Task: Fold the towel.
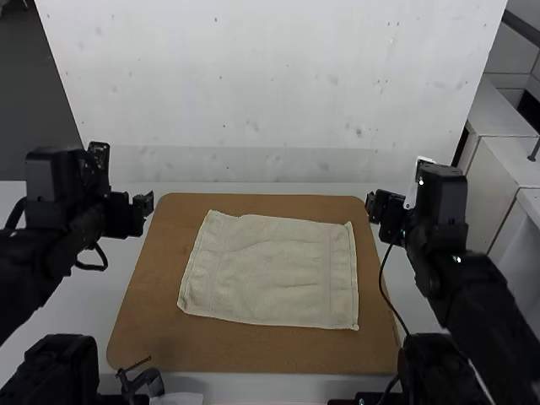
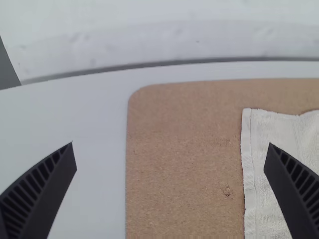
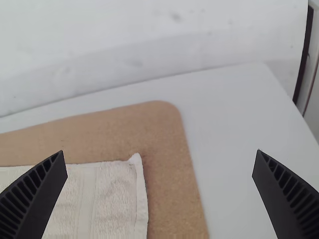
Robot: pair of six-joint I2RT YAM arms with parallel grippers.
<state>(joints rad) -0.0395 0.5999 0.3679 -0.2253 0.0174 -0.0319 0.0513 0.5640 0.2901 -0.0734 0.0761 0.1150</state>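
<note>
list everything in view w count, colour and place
towel: 1, cream, spread on the board
board: 1, brown, on the table
table: 1, white, under the board
panel: 1, white with grey specks, upright behind the table
left arm: 1, black, left of the towel
right arm: 1, mostly black, right of the towel
left gripper: 1, black, open by the board's far left
right gripper: 1, black, open by its far right

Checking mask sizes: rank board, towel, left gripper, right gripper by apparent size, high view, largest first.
1. Board
2. Towel
3. Left gripper and right gripper: look alike, too close to rank
</note>
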